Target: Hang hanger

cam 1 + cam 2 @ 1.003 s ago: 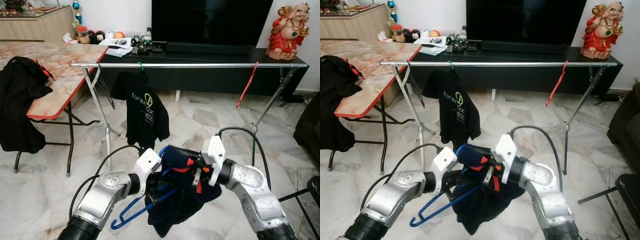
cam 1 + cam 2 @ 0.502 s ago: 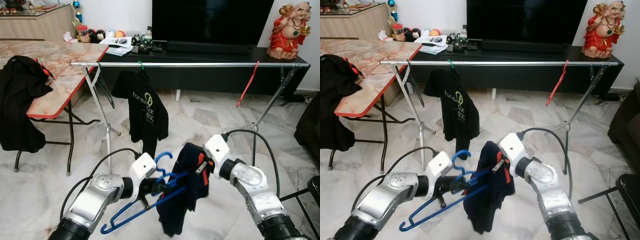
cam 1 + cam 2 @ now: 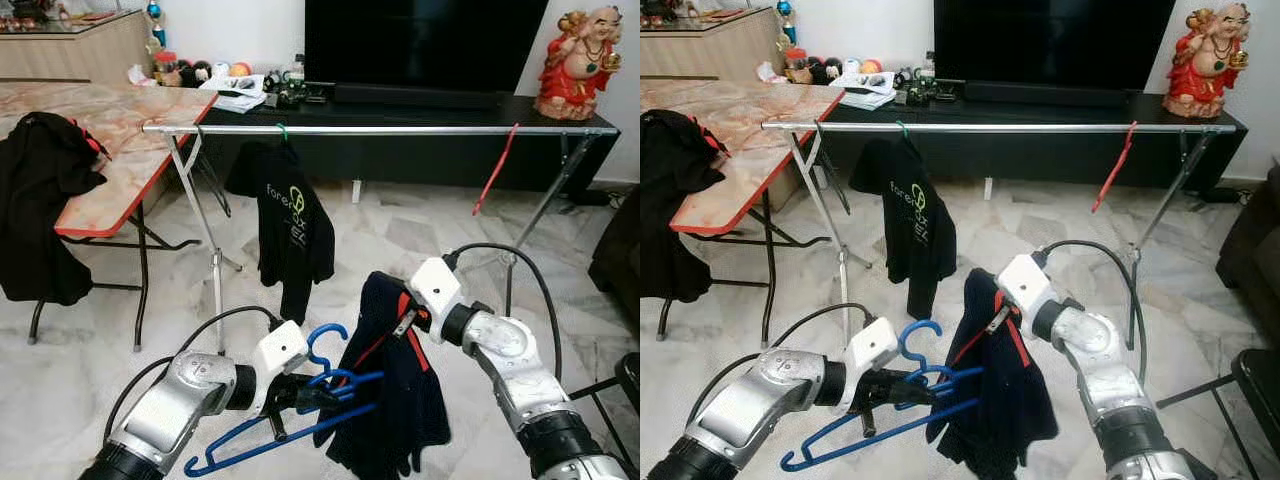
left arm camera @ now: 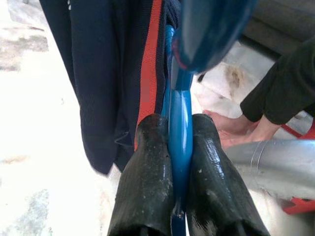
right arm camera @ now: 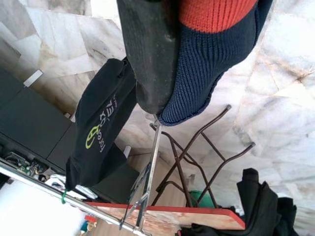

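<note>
In the left eye view, the left gripper (image 3: 300,392) is low in front of the robot, and its fingers are closed on the blue plastic hanger (image 3: 290,425) just under the hook. The hook points up, while the long bar of the hanger runs down and to the robot's left. The right gripper (image 3: 405,322) is higher and to the right. It holds up the dark navy knitted garment with red stripes (image 3: 395,400), which hangs down beside the hanger and partly over its right end. Well behind them stands the long silver metal rail (image 3: 400,130) of the drying rack, lying across from left to right. On it hang a black T-shirt with a green logo (image 3: 290,225) and a thin red hanger (image 3: 495,170). To the left, a black piece of clothing (image 3: 40,200) lies over the edge of the marble-pattern tabletop with red rim (image 3: 120,150). In the left wrist view, the two black fingers (image 4: 147,177) press on the blue stem from both sides, with the navy cloth just behind. In the right wrist view, one finger (image 5: 150,54) lies against the navy and red knit; I judge it is pinching the cloth. The rail is higher and farther than both grippers, so I think the hook must go up and forward, and the left arm carries it.
</note>
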Motion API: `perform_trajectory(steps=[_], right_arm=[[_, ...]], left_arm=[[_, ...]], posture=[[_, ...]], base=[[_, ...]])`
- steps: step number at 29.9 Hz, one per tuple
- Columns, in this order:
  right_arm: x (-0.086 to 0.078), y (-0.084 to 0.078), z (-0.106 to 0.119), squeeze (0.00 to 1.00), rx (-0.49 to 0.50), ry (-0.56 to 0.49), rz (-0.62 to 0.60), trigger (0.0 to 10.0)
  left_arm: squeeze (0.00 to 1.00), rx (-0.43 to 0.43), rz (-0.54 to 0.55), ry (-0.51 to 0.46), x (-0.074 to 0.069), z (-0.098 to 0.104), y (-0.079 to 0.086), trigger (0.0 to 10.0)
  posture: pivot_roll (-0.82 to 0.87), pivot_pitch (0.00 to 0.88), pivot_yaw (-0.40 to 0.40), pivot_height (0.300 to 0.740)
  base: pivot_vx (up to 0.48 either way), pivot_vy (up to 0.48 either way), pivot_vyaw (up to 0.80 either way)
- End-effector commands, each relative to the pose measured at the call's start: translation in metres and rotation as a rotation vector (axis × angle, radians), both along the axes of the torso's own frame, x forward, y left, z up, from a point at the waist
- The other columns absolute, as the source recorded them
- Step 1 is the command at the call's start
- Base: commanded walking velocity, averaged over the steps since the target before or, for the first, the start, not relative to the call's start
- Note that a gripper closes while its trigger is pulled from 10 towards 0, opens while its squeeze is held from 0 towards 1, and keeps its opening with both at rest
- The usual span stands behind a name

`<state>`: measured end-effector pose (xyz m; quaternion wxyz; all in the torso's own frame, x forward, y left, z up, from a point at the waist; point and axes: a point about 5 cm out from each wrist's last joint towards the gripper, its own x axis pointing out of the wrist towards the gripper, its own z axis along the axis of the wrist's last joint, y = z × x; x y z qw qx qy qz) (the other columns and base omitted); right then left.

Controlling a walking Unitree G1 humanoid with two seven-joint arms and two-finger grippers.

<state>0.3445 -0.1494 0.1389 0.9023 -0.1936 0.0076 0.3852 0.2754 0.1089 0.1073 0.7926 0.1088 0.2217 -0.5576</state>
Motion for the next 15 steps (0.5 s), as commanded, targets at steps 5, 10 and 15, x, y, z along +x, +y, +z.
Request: perform_trajectory(steps=[5, 10, 15], right_arm=[[0.008, -0.002, 0.004, 0.00, -0.063, -0.039, -0.037, 10.0], [0.006, -0.005, -0.008, 0.00, -0.139, -0.015, -0.039, 10.0], [0.005, -0.004, -0.010, 0.00, -0.147, -0.010, -0.034, 10.0]], left_arm=[[0.00, 0.088, 0.007, -0.064, 0.005, -0.003, 0.005, 10.0], [0.00, 0.104, 0.030, -0.096, 0.009, -0.002, 0.008, 10.0], [0.00, 0.116, 0.062, -0.128, 0.014, -0.003, 0.007, 10.0]], posture=[[0.07, 0.000, -0.017, 0.740], [0.07, 0.000, -0.018, 0.740], [0.07, 0.000, -0.019, 0.740]], base=[[0.000, 0.000, 0.00], [0.000, 0.000, 0.00], [0.000, 0.000, 0.00]])
